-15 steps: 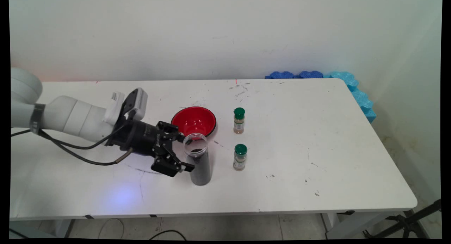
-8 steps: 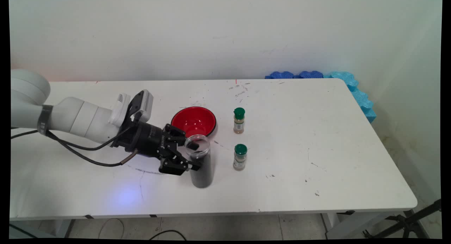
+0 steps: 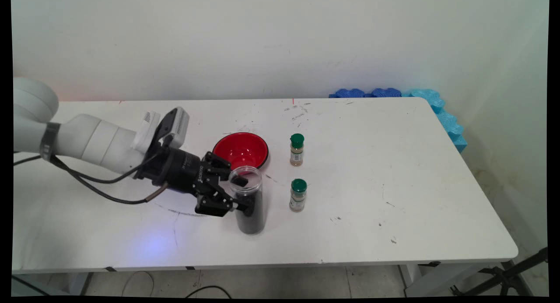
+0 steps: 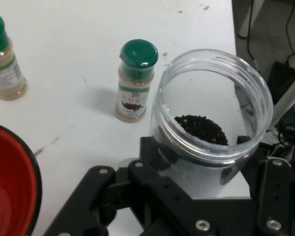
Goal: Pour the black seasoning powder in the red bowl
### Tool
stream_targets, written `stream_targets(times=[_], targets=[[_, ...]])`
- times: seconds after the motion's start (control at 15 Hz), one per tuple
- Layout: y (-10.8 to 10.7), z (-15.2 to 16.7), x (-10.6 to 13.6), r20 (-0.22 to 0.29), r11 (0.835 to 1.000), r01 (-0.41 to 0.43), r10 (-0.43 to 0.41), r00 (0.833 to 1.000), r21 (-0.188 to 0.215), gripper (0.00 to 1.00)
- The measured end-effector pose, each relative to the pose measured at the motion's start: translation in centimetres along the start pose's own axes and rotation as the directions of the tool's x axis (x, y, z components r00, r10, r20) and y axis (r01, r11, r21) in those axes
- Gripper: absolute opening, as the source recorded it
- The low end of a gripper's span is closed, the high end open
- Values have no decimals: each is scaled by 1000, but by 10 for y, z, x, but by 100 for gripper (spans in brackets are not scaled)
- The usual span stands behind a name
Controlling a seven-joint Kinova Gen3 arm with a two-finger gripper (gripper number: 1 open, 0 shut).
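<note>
White table (image 3: 393, 184): pincer (image 3: 240, 192) clamped around jar (image 3: 249, 206)

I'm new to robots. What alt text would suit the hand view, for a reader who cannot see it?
The black tool clamps an open clear jar part-filled with dark grains. Beyond it on the white table stand two green-capped spice bottles; a red bowl shows at the left edge.

Claw (image 4: 201, 162) clamped on open clear jar (image 4: 211, 123) of dark grains, spice bottle (image 4: 134, 81) beside
</note>
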Motion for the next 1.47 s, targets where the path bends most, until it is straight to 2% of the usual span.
stream_targets(times=[0.33,0.8,1.27,1.47], targets=[[-2,-24,23,4,1000,-25,25,1000,-13,0],[-11,-69,71,15,1000,-22,22,1000,2,0],[-26,-90,105,54,998,56,-57,997,17,0],[-32,-92,117,84,990,136,-138,987,26,0]])
